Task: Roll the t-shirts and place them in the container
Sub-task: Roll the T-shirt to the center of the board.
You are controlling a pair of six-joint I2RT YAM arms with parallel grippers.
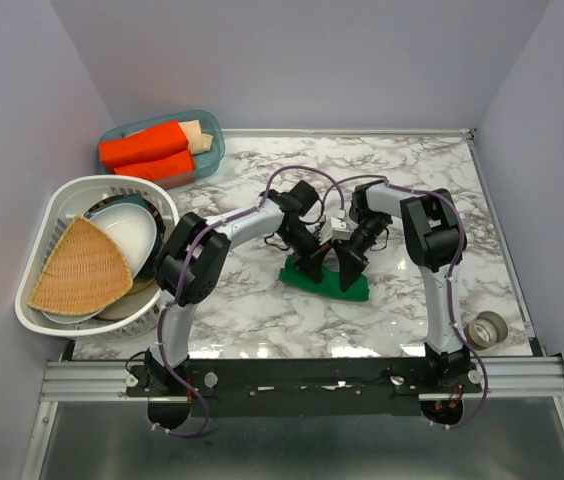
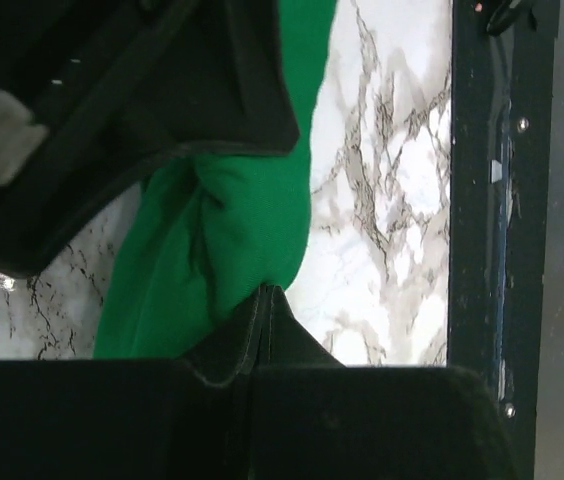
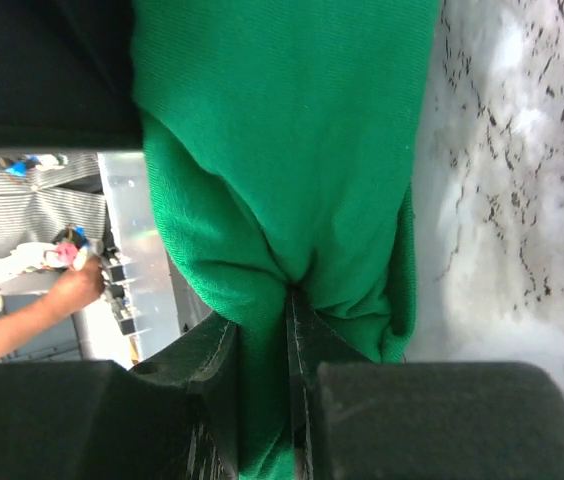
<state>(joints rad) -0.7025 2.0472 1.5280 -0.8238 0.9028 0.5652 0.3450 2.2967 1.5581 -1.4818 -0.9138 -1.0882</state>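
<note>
A dark green t-shirt (image 1: pixel 324 281) lies as a short roll on the marble table (image 1: pixel 432 180), between both grippers. My left gripper (image 1: pixel 309 262) presses on the roll's left part. In the left wrist view its jaws are shut, the tips (image 2: pixel 267 292) pinching a pucker of the green t-shirt (image 2: pixel 232 230). My right gripper (image 1: pixel 348 268) is on the right part. In the right wrist view it is shut on a thick fold (image 3: pixel 260 308) of the green t-shirt (image 3: pixel 282 130). Orange-red rolls (image 1: pixel 147 147) and a beige roll (image 1: pixel 194 131) lie in a blue bin (image 1: pixel 214 148).
A white basket (image 1: pixel 62 195) at the left holds bowls and a woven fan-shaped mat (image 1: pixel 82 268). A roll of tape (image 1: pixel 487 327) lies at the near right corner. The metal rail (image 1: pixel 312 372) runs along the near edge; walls close in three sides.
</note>
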